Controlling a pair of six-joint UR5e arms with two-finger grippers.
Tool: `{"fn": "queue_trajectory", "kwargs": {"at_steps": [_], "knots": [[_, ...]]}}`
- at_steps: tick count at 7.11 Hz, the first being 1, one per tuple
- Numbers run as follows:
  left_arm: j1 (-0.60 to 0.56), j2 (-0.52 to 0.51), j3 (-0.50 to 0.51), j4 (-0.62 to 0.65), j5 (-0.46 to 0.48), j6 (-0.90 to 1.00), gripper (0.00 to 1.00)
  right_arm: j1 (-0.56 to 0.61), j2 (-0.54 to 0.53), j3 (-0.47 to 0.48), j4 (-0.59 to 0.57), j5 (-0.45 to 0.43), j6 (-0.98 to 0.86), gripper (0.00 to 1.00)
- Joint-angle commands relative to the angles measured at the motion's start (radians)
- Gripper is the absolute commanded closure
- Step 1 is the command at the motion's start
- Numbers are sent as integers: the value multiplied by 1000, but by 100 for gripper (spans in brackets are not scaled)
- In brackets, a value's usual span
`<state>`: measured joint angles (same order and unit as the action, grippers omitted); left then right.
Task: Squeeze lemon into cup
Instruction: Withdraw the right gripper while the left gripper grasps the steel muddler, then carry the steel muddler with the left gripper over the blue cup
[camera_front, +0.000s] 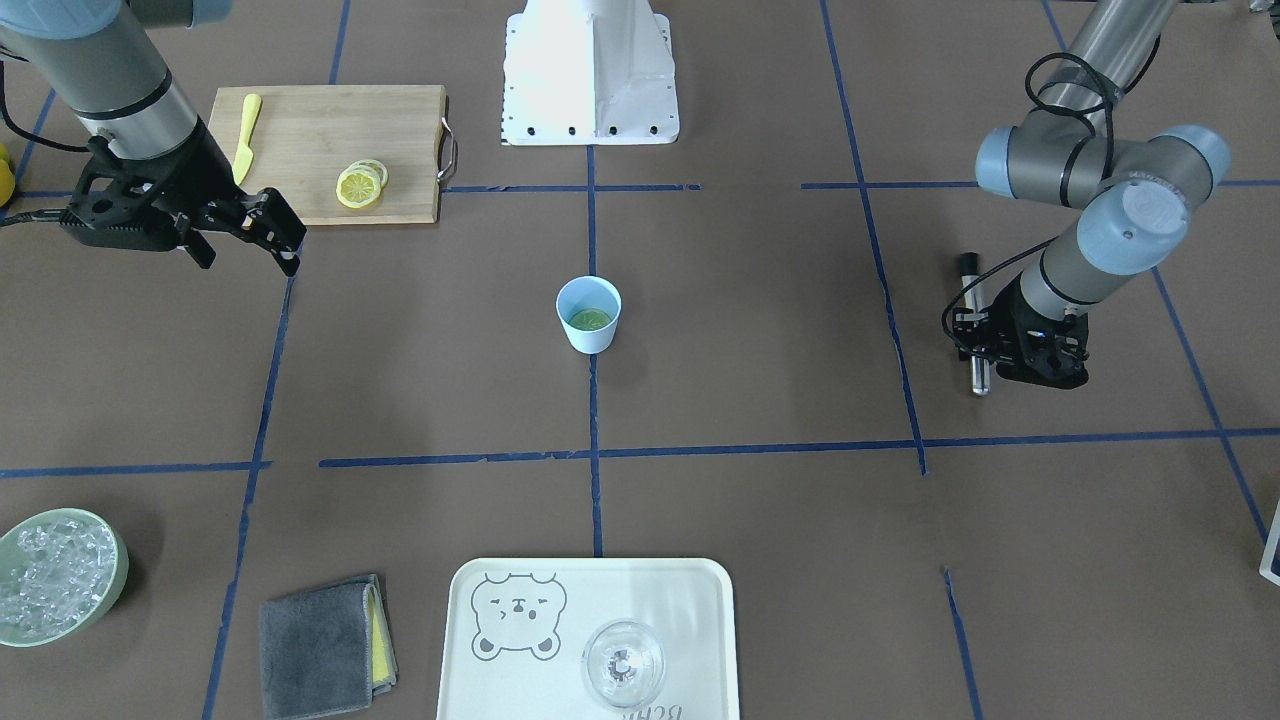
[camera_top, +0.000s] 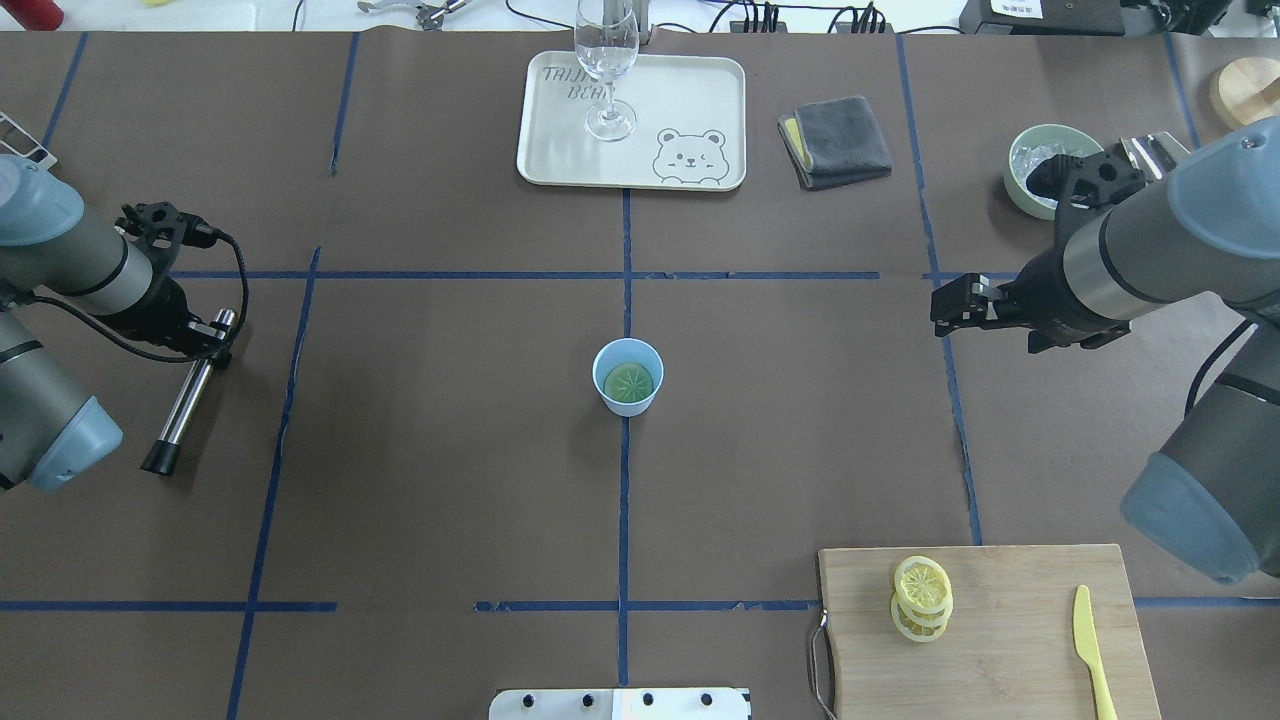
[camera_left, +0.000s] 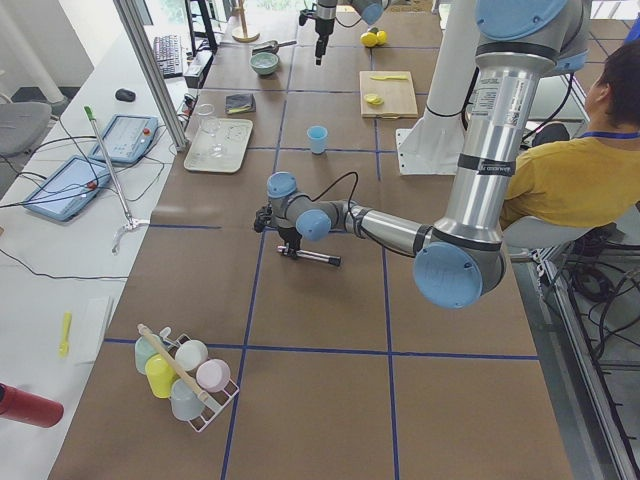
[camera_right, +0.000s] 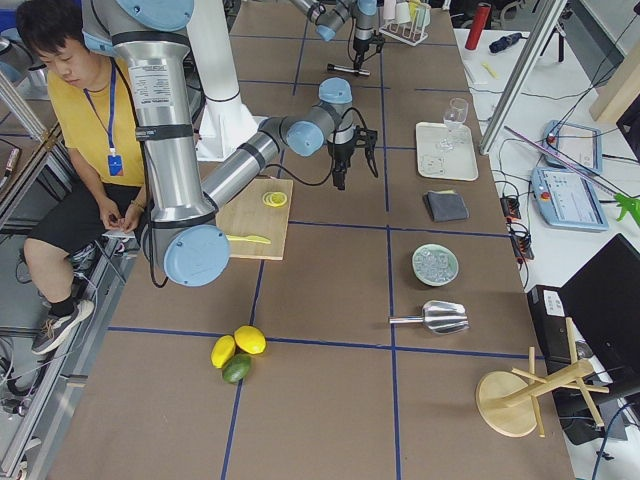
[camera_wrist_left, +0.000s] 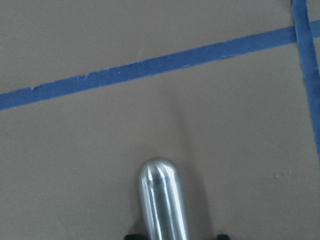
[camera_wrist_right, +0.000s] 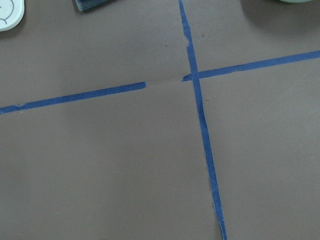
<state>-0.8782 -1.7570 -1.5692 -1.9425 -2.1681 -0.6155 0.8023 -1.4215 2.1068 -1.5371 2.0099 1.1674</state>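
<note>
The light-blue cup (camera_front: 590, 338) stands at the table's centre and also shows in the overhead view (camera_top: 629, 404). A lemon slice (camera_top: 628, 381) lies flat inside it and looks greenish. Three more lemon slices (camera_front: 360, 184) are stacked on the wooden cutting board (camera_front: 310, 120). My left gripper (camera_top: 212, 338) is low at the table. Its jaws stand on either side of a metal rod (camera_wrist_left: 161, 202) with a black end, which lies on the table. My right gripper (camera_front: 245, 255) is open and empty. It hovers over the table just beyond the board.
A yellow plastic knife (camera_front: 246, 135) lies on the board. A tray (camera_front: 520, 680) with a clear glass (camera_front: 622, 662), a grey cloth (camera_front: 322, 645) and a green bowl of ice (camera_front: 110, 600) line the far side. The robot base (camera_front: 590, 70) stands at the near edge.
</note>
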Motion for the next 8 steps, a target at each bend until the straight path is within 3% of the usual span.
{"fn": "queue_trajectory", "kwargs": {"at_steps": [1,4,5,6,7,8], "knots": [[1,-9,-79,-1,-10,-4,100,0,0,2,0,1,0,0],[34,-96,-289,36,-10,-62,100,2,-19,10,2,0,0,0],[79,-196,-295,63,-10,-72,100,2,-25,12,2,0,0,0],[91,-335,-307,203,-10,-70,100,2,-45,18,3,0,-9,0],[128,-431,-324,247,-3,-72,100,6,-74,16,21,0,-53,0],[143,-449,-371,225,5,-72,100,8,-114,7,76,-2,-64,0]]}}
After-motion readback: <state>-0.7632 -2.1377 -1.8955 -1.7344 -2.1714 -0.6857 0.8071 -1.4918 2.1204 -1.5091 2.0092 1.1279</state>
